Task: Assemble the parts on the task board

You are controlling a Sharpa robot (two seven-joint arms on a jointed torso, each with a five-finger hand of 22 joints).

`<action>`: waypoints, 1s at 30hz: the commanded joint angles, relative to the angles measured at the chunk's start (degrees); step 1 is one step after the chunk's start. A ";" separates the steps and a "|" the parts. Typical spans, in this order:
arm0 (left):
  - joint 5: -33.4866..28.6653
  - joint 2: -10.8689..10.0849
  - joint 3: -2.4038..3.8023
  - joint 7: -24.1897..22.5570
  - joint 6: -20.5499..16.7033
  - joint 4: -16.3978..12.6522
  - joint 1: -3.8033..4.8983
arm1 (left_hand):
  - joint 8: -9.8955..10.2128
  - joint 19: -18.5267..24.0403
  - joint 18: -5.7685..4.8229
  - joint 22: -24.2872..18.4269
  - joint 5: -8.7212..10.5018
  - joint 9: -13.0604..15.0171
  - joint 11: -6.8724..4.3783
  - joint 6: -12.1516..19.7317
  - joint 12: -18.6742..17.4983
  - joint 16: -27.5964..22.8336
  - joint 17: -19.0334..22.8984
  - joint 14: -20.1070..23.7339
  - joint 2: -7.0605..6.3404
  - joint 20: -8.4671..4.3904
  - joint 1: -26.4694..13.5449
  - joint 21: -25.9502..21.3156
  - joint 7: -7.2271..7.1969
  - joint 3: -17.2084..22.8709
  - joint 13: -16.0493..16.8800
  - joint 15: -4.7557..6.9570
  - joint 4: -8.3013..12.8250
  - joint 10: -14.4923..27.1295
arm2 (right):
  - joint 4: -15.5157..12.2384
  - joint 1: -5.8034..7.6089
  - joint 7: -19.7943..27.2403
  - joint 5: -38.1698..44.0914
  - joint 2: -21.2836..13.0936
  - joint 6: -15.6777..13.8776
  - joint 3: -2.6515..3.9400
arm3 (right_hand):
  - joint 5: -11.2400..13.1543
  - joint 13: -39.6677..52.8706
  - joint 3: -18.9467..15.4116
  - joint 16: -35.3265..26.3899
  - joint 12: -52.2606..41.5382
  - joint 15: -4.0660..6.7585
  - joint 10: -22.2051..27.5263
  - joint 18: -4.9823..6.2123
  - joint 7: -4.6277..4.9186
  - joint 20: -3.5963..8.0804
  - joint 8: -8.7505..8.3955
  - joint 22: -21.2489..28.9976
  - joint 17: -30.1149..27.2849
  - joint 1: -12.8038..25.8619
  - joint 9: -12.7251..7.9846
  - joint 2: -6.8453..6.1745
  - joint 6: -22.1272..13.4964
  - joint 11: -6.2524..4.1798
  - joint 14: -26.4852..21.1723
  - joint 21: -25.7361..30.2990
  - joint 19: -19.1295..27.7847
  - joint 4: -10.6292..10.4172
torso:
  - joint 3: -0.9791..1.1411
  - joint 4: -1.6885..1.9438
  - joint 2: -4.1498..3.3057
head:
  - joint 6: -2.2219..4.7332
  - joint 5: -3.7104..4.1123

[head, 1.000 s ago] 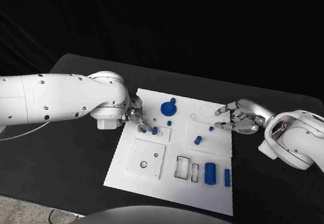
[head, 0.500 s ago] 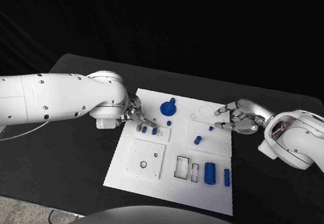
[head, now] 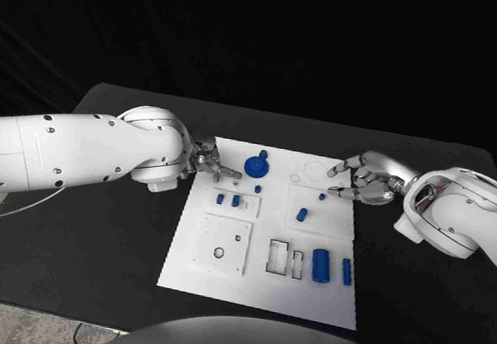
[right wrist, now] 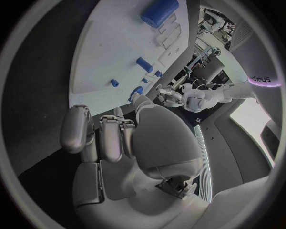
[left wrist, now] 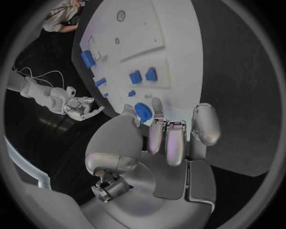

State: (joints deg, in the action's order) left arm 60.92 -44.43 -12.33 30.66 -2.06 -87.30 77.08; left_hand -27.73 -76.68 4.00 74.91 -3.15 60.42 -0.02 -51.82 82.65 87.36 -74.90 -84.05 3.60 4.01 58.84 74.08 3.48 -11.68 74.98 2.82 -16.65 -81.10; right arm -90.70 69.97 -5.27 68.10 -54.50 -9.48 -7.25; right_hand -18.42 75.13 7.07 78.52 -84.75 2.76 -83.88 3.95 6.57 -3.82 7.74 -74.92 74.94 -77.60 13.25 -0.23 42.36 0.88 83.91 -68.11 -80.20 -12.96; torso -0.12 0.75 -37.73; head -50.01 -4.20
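Observation:
The white task board [head: 221, 281] lies in the middle of the table. A round blue part [head: 257, 169] sits near its far edge, and two short blue pegs [head: 228, 198] stand just nearer. My left hand [head: 210, 166] hovers at the board's far left edge, fingertips beside the round part [left wrist: 142, 112], and holds nothing. The two pegs [left wrist: 143, 75] lie nearer to me than its fingers. At the board's far right edge my right hand [head: 364, 179] hangs with loosely curled, empty fingers. A big blue cylinder [head: 322, 266] and a slimmer one [head: 346, 272] lie near the front right.
More small blue parts [head: 302, 215] sit mid-board, with one small peg [head: 257, 188] below the round part. Empty rectangular slots [head: 279, 257] and a square plate [head: 225, 243] lie on the board's front half. The black table [head: 94, 230] surrounds the board on both sides.
My left hand has drawn away from the two short pegs and moved towards the board's far edge, beside the round part. The right hand has stayed where it was.

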 commanded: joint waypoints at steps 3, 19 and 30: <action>14.10 0.10 0.13 -19.67 -18.61 0.03 0.67 | 2.55 3.42 1.11 3.95 -2.04 -1.74 1.30 3.76 -8.78 -7.97 -3.13 5.73 -0.44 0.75 5.92 -3.34 1.49 -0.96 1.22 -1.50 0.35 9.44 | 0.05 -0.05 0.34 0.03 -0.02 0.12 0.00 | -0.23 10.79 0.22 -0.55 1.03 -0.30 0.25 1.24 0.16 0.05 -0.09 -4.05 5.83 -0.03 -0.09 0.11 0.42 0.35 2.15 0.48 0.57 -0.05 | -0.01 -0.03 -0.07 | 0.01 0.06; 36.75 5.38 -0.07 -32.00 -14.84 6.08 -1.10 | 20.20 -3.04 -0.57 9.59 -7.57 -25.93 1.15 5.58 -59.12 -12.91 6.06 6.04 -4.12 0.79 28.70 3.33 -1.94 11.31 -43.55 -0.40 0.15 39.94 | -0.44 -0.15 3.64 -0.03 -0.35 -3.12 0.00 | -0.19 7.05 1.00 -1.97 6.28 -0.22 4.57 1.42 0.15 0.11 0.53 -3.77 4.69 0.23 -0.36 -0.18 2.52 0.26 1.74 1.61 0.78 -0.35 | -0.04 0.07 -0.07 | 0.01 -0.14; 38.33 7.02 -0.06 -29.93 -10.46 7.93 -2.67 | 22.08 -3.92 -0.80 10.33 -7.06 -29.10 2.32 4.46 -54.95 -11.43 5.64 5.42 -5.38 1.03 27.16 4.00 -2.53 13.01 -42.84 -1.30 0.28 37.83 | -0.59 -0.21 3.61 -0.13 -0.46 -3.11 0.00 | 0.01 5.37 1.24 -3.04 8.49 -0.19 6.10 1.58 0.13 0.13 0.39 -3.43 3.83 0.43 -0.62 -0.33 2.68 0.23 1.41 2.53 1.06 -0.60 | 0.00 0.07 -0.04 | 0.01 -0.25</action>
State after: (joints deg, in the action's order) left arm 96.94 -37.64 -12.43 0.41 -15.39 -79.35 74.53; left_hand -5.83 -80.39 3.96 74.94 -10.52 31.38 2.34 -47.21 27.57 75.75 -69.30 -78.37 -1.45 5.01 86.16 77.89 0.99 1.12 32.12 1.65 -16.33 -43.02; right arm -91.16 69.81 -2.39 67.93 -54.92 -12.39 -7.25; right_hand -18.42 75.10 8.10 75.61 -76.44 2.76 -78.17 4.84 6.67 -3.69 8.18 -74.95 74.92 -77.58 12.67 -0.25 44.50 1.01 83.91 -65.79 -79.50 -13.53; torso -0.13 0.77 -37.82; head -50.01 -4.44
